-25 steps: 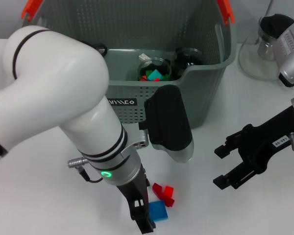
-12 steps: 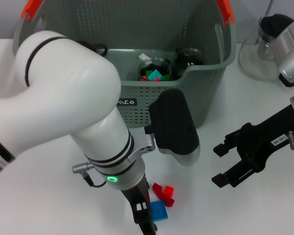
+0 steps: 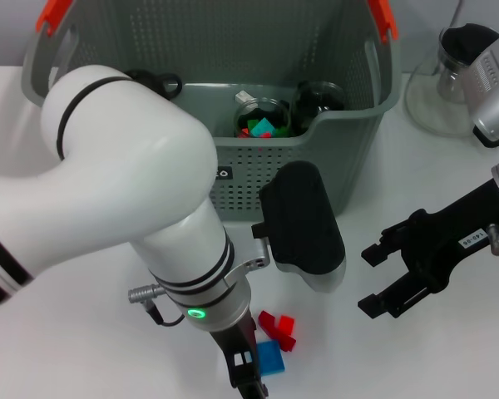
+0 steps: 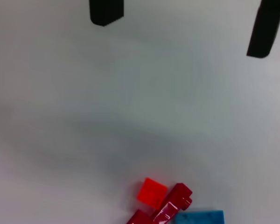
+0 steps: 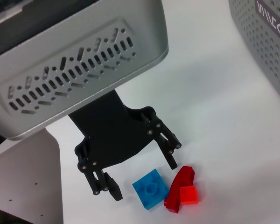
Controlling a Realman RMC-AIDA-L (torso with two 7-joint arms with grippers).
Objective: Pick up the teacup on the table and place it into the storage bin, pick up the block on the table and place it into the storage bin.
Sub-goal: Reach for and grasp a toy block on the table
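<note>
- We see the left gripper (image 5: 137, 170) low over the table (image 3: 83, 349), near its front edge; its two black fingers (image 5: 165, 140) are spread apart and hold nothing.
- The blue block (image 3: 269, 358) lies flat on the table just beside the left gripper, close to one finger but not between the two as far as we can tell.
- In the left wrist view the two fingertips (image 4: 106, 11) stand wide apart over bare table, with the blocks well away from them at the opposite edge of that picture.
- A dark red block (image 5: 179, 189) touches the blue block on its right side; a small bright red block (image 5: 189, 195) rests against the dark red one.
- The right gripper (image 3: 382, 278) hangs over the table to the right of the blocks, well apart from them, its fingers parted and empty.
- The storage bin (image 3: 333, 158) stands at the back of the table, behind the blocks; its orange-red handles (image 3: 54, 15) are at the upper corners.
- Inside the bin, by its front wall, we note a clear cup (image 3: 262, 118) holding coloured pieces, and a dark round thing (image 3: 318, 97) just to its right, which we cannot identify.
- A glass vessel (image 3: 449, 87) stands on the table to the right of the bin.
</note>
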